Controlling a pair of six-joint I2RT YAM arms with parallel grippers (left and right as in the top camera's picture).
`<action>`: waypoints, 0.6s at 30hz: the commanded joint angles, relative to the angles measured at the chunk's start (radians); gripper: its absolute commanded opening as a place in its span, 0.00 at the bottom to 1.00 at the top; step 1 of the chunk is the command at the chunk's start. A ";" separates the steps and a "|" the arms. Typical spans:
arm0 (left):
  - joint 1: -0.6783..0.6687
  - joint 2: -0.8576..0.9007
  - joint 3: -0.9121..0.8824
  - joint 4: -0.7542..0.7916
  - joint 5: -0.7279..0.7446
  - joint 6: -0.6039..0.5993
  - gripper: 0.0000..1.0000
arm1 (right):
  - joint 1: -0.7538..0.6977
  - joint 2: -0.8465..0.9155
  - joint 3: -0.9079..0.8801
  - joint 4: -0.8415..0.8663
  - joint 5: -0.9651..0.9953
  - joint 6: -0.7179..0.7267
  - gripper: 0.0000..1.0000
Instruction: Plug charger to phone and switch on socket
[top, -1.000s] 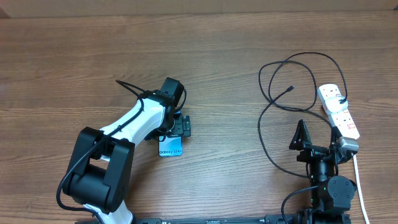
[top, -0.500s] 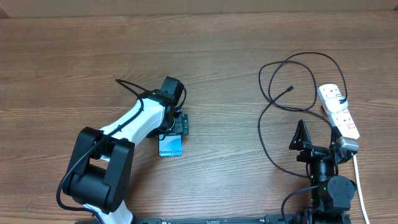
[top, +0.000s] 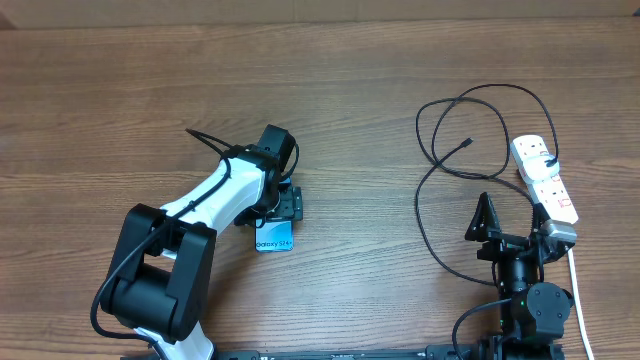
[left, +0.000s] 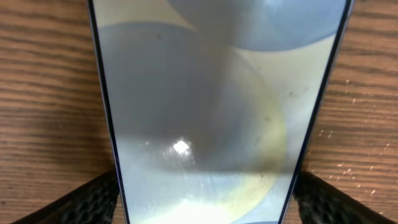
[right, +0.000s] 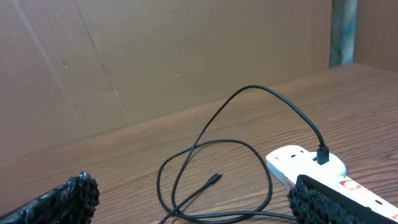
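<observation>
The phone (top: 272, 238) lies flat on the wooden table, its lower end with small text showing below my left gripper (top: 287, 204). In the left wrist view the phone (left: 205, 93) fills the frame, and both black fingers (left: 87, 202) are beside its long edges; my left gripper (left: 205, 208) is only starting to close on it. The charger (top: 430, 190), a looped thin black cable, lies at the right with its plug tip (top: 467, 142) loose on the wood. The white socket (top: 545, 180) lies beyond my open right gripper (top: 513, 222), which holds nothing. The right wrist view shows the plug tip (right: 214, 179) and the socket (right: 311, 165).
A black plug (right: 323, 154) sits in the far end of the socket. The socket's white cord (top: 575, 290) runs down past the right arm. A brown cardboard wall (right: 155, 62) stands behind the table.
My left gripper's fingers have begun closing inward toward the phone's sides. The right arm, the charger and the socket have not moved.
</observation>
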 joint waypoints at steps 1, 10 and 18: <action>0.000 0.054 -0.019 -0.015 0.027 0.011 0.79 | -0.003 -0.012 -0.011 0.002 -0.006 -0.016 1.00; 0.000 0.054 -0.019 -0.015 0.041 0.011 0.65 | -0.003 -0.012 -0.011 0.002 -0.006 -0.016 1.00; 0.000 0.054 -0.018 -0.015 0.040 0.018 0.63 | -0.003 -0.012 -0.011 0.002 -0.006 -0.016 1.00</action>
